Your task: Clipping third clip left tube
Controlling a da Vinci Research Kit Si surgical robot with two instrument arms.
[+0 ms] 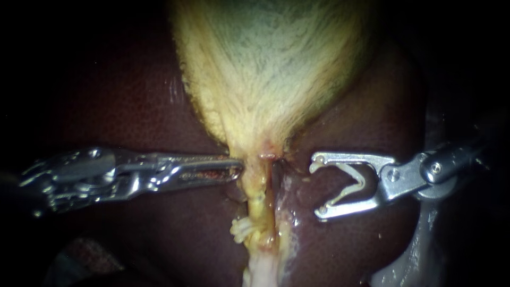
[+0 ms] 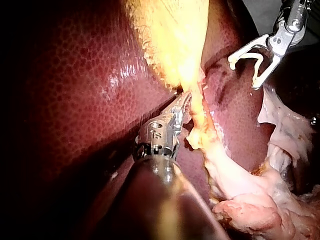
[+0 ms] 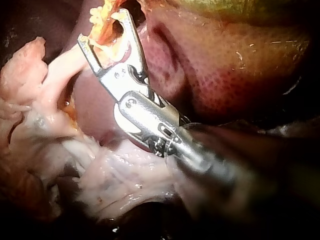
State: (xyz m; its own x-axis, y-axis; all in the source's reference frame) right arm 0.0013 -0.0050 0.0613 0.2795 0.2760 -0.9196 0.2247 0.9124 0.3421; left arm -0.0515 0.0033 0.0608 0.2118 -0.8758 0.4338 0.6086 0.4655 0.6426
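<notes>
The yellow-green gallbladder (image 1: pixel 271 69) tapers down to a narrow neck. My left instrument (image 1: pixel 236 169) comes in level from the left, its jaws shut on the neck tissue, as the left wrist view (image 2: pixel 185 102) also shows. Below the neck runs a yellowish tube (image 1: pixel 256 194) with a white clip (image 1: pixel 241 229) on it lower down. My right instrument (image 1: pixel 317 188) stands just right of the tube and clear of it. Its jaws stand wide apart and hold a white clip (image 1: pixel 350 183) between them. The same forked tip shows in both wrist views (image 3: pixel 103 28) (image 2: pixel 244 74).
Dark red liver (image 1: pixel 133 106) surrounds the gallbladder on both sides. Pale fatty tissue (image 3: pixel 115 175) lies under my right instrument's shaft and trails below the tube (image 1: pixel 263 268). A grey shiny surface (image 1: pixel 409 266) shows at the lower right.
</notes>
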